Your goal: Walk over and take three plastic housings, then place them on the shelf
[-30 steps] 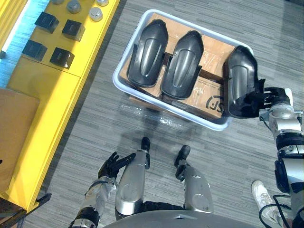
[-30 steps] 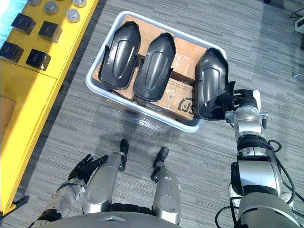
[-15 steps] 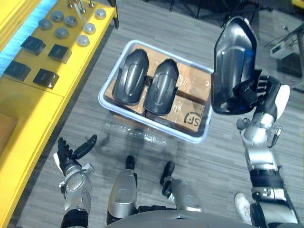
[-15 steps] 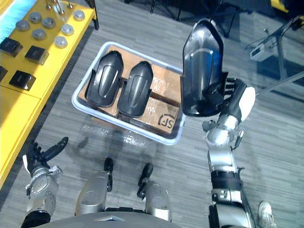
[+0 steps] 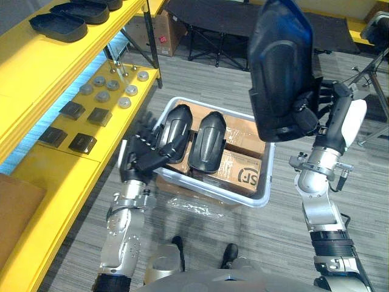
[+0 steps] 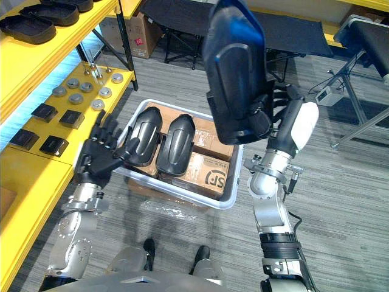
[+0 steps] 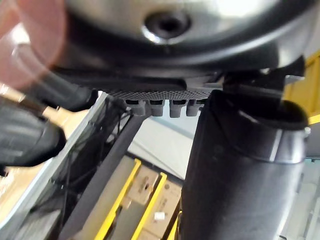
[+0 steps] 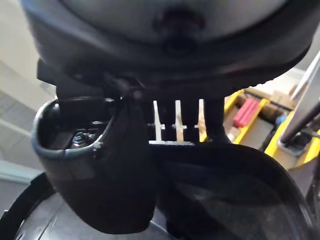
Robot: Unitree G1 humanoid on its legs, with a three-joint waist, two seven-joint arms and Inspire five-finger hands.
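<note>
My right hand is shut on a black plastic housing and holds it upright, high above the white bin. Two more black housings lie side by side in the bin on cardboard. My left hand is raised at the bin's left edge, its fingers spread and straight, holding nothing. The yellow shelf runs along the left, with more black housings on its upper level.
Small black blocks and round metal discs sit on the shelf's lower level. A black folding frame and a cardboard box stand beyond the bin. Metal stand legs are at the right.
The camera has tilted up. My right hand has lifted the housing higher. My left hand has risen from beside my legs to the bin's left edge.
</note>
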